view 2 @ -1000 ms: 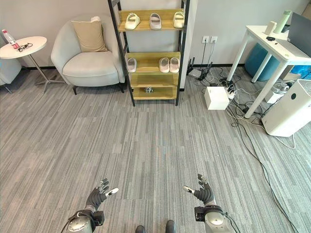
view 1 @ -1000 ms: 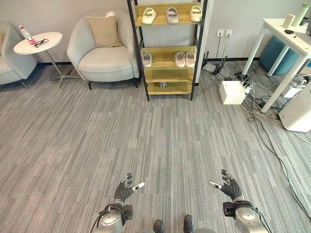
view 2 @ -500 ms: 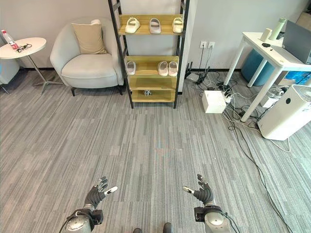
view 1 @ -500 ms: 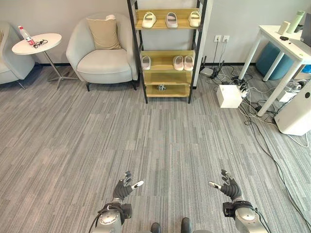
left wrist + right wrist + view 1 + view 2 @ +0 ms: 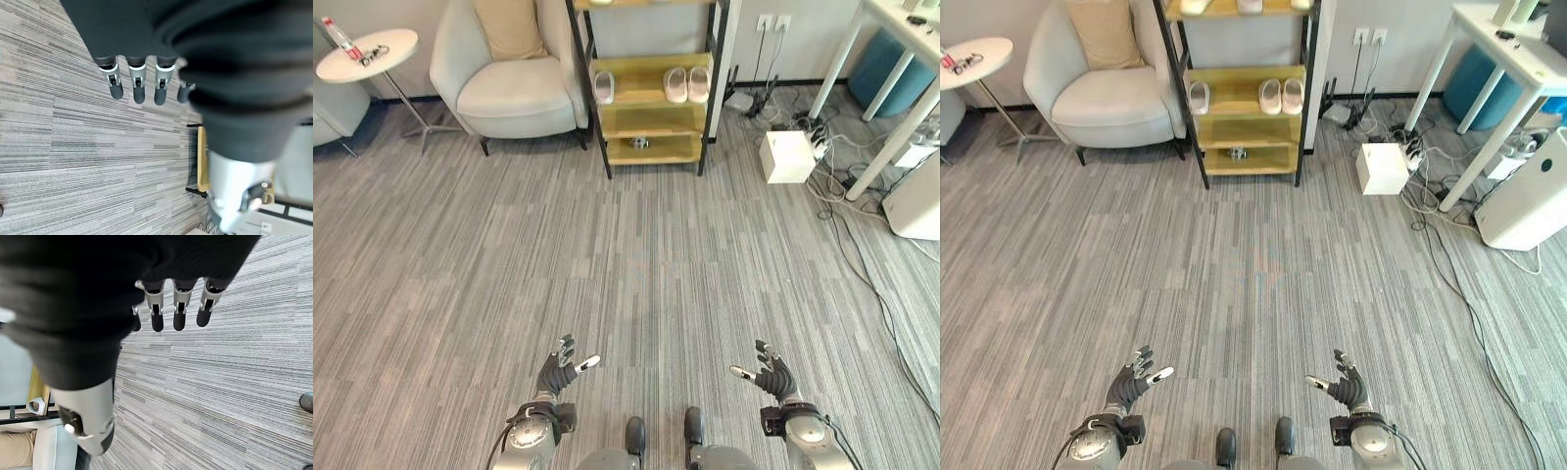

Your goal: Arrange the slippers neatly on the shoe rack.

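While both of my hands hang low over the grey carpet [image 5: 636,264], I hold nothing in either: the left hand [image 5: 560,372] has its fingers spread and relaxed with the thumb out toward the middle, and the right hand [image 5: 770,373] mirrors it, fingers loose and thumb pointing inward. Well ahead of both hands, slightly nearer the left one's line, stands the shoe rack [image 5: 651,93], a dark frame with wooden shelves against the far wall. On its middle shelf I see one slipper [image 5: 604,86] alone at the left end and a pair of slippers [image 5: 686,84] side by side at the right end; a small dark object [image 5: 641,143] sits on the lowest shelf, too small for me to tell what it is. Beyond the left hand, an armchair [image 5: 509,88] with a tan cushion [image 5: 509,24] stands just beside the rack, and farther left a round side table [image 5: 367,54]. Far ahead of the right hand, a white box [image 5: 785,157] and a tangle of cables [image 5: 847,211] lie beside a white desk [image 5: 891,59].
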### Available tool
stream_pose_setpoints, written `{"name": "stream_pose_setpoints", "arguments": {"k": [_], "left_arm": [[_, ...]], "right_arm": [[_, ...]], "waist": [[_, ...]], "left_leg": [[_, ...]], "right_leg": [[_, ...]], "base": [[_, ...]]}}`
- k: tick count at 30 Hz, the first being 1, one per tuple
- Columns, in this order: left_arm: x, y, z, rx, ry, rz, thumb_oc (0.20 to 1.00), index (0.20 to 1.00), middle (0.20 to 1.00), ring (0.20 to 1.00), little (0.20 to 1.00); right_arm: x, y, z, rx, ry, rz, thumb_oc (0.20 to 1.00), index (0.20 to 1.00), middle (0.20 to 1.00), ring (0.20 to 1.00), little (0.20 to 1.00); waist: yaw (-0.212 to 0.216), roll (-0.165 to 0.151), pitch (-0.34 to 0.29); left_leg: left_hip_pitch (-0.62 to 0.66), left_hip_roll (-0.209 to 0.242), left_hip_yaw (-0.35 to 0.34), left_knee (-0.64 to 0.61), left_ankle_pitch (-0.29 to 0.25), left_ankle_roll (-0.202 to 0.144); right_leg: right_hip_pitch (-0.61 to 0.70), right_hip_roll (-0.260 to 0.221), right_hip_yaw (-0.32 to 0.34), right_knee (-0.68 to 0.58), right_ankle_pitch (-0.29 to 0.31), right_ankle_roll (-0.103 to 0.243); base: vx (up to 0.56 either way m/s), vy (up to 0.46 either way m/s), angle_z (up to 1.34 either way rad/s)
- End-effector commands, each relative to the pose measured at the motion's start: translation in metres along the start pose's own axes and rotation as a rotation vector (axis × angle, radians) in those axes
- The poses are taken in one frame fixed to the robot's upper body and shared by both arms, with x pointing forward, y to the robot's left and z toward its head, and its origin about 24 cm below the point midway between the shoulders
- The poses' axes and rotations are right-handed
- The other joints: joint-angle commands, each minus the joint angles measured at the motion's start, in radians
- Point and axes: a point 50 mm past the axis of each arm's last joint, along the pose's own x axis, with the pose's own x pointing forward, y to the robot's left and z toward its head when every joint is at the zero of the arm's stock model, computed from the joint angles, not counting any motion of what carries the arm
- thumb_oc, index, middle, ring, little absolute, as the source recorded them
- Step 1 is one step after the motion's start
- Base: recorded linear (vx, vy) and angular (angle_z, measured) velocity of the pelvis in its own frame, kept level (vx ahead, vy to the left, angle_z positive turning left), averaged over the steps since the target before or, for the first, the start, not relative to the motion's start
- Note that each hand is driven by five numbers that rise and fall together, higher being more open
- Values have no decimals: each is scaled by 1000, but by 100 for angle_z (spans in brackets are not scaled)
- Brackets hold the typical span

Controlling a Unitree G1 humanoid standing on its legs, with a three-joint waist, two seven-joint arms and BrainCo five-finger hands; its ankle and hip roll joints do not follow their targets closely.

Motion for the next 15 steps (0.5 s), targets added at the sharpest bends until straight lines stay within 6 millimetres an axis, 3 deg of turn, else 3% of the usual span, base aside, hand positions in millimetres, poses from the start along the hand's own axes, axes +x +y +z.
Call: {"name": "stream_pose_setpoints", "arguments": {"k": [1, 4, 6, 9, 11, 14, 15], "left_arm": [[12, 15, 36, 32, -162, 42, 1000, 1000, 1000, 1000, 1000], [14, 19, 45, 64, -192, 58, 1000, 1000, 1000, 1000, 1000], [14, 20, 47, 68, -203, 63, 1000, 1000, 1000, 1000, 1000], [12, 18, 53, 42, -227, 46, 1000, 1000, 1000, 1000, 1000], [12, 19, 54, 32, -234, 44, 1000, 1000, 1000, 1000, 1000], [13, 19, 57, 42, -247, 41, 1000, 1000, 1000, 1000, 1000], [12, 20, 53, 34, -237, 51, 1000, 1000, 1000, 1000, 1000]], "right_arm": [[10, -4, 32, -7, -138, -29, 1000, 1000, 1000, 1000, 1000], [10, -7, 31, -16, -133, -45, 1000, 1000, 1000, 1000, 1000], [8, -7, 28, -7, -124, -55, 1000, 1000, 1000, 1000, 1000], [8, -12, 26, -14, -112, -62, 1000, 1000, 1000, 1000, 1000], [8, -16, 25, -30, -102, -69, 1000, 1000, 1000, 1000, 1000], [4, -23, 19, -61, -84, -83, 1000, 1000, 1000, 1000, 1000], [2, -23, 16, -52, -83, -79, 1000, 1000, 1000, 1000, 1000]], "waist": [[8, -59, 17], [-5, -56, 54], [-6, -53, 59], [-17, -64, 60], [-31, -67, 62], [-50, -74, 46], [-54, -75, 29]], "left_leg": [[0, 7, -57, 38, -122, -3], [23, 13, -51, 50, -148, 14], [68, 19, -46, 34, -168, 12], [139, 14, -50, 3, -202, -3], [180, 27, -57, -5, -229, -23], [217, 48, -70, -7, -269, -48], [236, 71, -72, 0, -275, -63]], "right_leg": [[-45, -130, 63, 210, -133, 162], [-160, -143, 50, 462, -70, 207], [-208, -173, 11, 519, -54, 199], [-207, -201, -82, 319, -62, 174], [-203, -198, -127, 161, -22, 184], [-206, -183, -122, 40, 14, 194], [-194, -170, -118, 58, 30, 177]], "base": [[-32, 109, -10], [32, 98, -12], [212, 33, 5], [340, -85, 1], [347, -161, 0], [358, -217, 20], [476, -379, 59]]}}
